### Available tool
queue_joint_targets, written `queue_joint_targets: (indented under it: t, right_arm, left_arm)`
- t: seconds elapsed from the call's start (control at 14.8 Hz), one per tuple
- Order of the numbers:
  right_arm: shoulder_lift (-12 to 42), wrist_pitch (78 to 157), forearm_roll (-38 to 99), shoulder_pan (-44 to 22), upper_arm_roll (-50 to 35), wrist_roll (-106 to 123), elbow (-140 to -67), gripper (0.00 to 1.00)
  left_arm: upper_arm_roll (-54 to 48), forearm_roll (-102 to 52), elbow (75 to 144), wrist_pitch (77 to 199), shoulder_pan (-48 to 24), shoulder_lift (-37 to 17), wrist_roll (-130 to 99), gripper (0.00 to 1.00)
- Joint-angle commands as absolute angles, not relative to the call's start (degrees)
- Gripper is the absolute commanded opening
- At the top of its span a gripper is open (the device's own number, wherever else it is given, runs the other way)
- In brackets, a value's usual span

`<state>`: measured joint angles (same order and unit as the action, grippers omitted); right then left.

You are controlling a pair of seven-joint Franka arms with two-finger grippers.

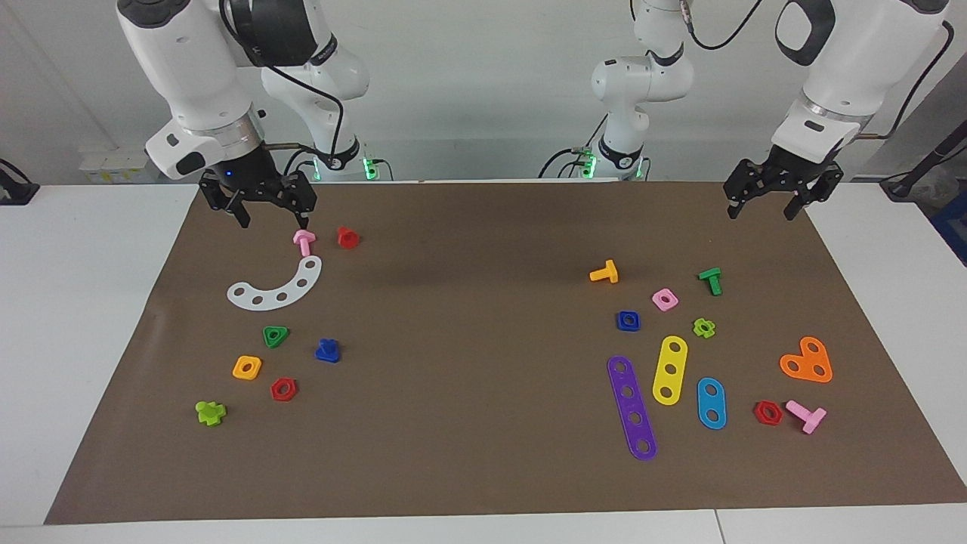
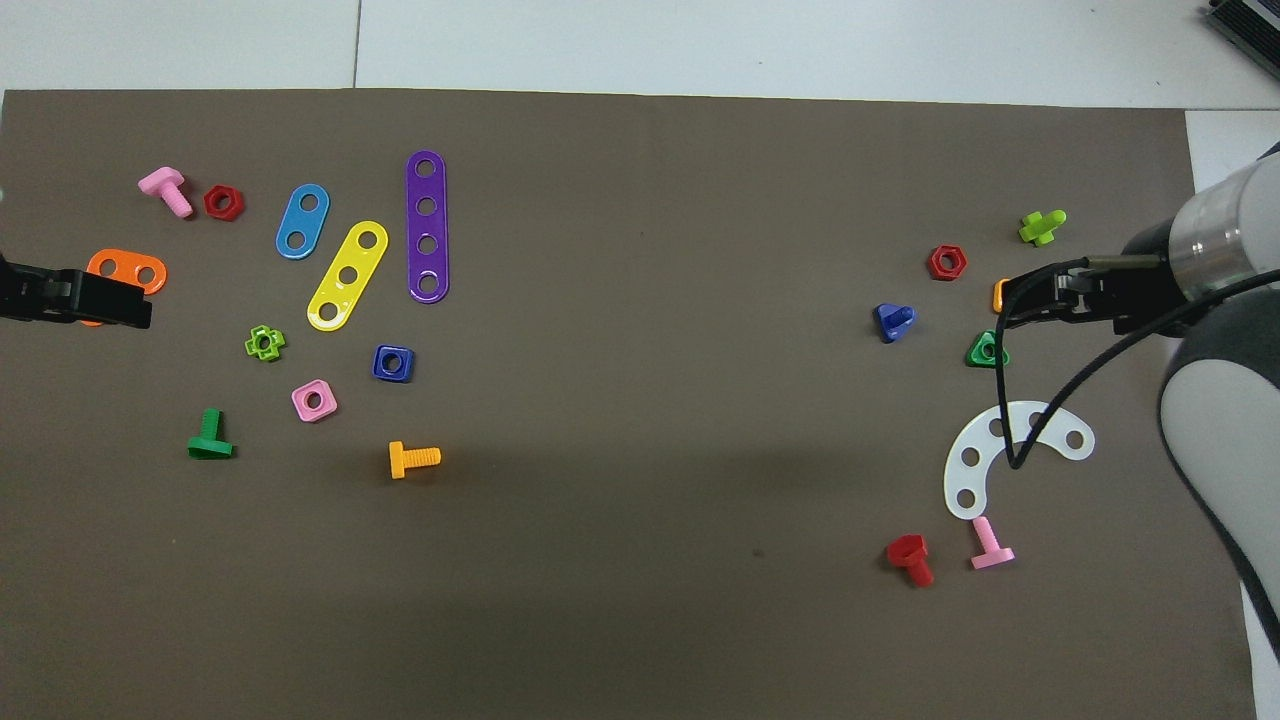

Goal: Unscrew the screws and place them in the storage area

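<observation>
The blue bolt [image 1: 328, 351] with a triangular head lies loose on the brown mat at the right arm's end; it also shows in the overhead view [image 2: 892, 321]. My right gripper [image 1: 273, 221] is open and empty, up in the air over the parts around the blue bolt. The blue bolt lies about as far from the robots as that gripper. My left gripper [image 1: 761, 211] is open and empty, and waits above the parts at the left arm's end.
Around the blue bolt lie a green triangular nut [image 1: 276, 336], an orange nut [image 1: 247, 367], a red nut [image 1: 283, 389], a lime bolt [image 1: 210, 412] and a red bolt [image 1: 347, 237]. At the left arm's end lie coloured plates, nuts and bolts, among them a blue square nut [image 1: 628, 321].
</observation>
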<state>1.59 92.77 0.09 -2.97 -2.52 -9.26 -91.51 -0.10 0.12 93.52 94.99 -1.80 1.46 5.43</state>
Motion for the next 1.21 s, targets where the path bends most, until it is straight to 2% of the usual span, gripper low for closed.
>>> queue_joint_targets:
  t: [0.0,0.2,0.54,1.15]
  right_arm:
    - [0.3,93.4,1.2,-2.1,-3.0,-7.5,-93.4,1.0]
    - [0.1,93.6,1.2,-2.5,-3.0,-7.7,-94.0,1.0]
    - [-2.2,96.6,1.1,-2.5,-3.1,-8.2,-99.0,1.0]
    - [-2.5,98.3,0.8,-2.5,-3.1,-8.3,-99.3,1.0]
  left_arm:
    - [-0.4,-0.9,95.9,96.5,-1.1,3.1,5.5,1.0]
    - [-0.4,-0.9,95.9,96.5,-1.1,3.1,5.5,1.0]
    - [-0.4,-0.9,95.9,96.6,-1.1,3.1,5.5,1.0]
    - [-0.4,-0.9,96.3,97.4,-1.1,3.2,5.5,1.0]
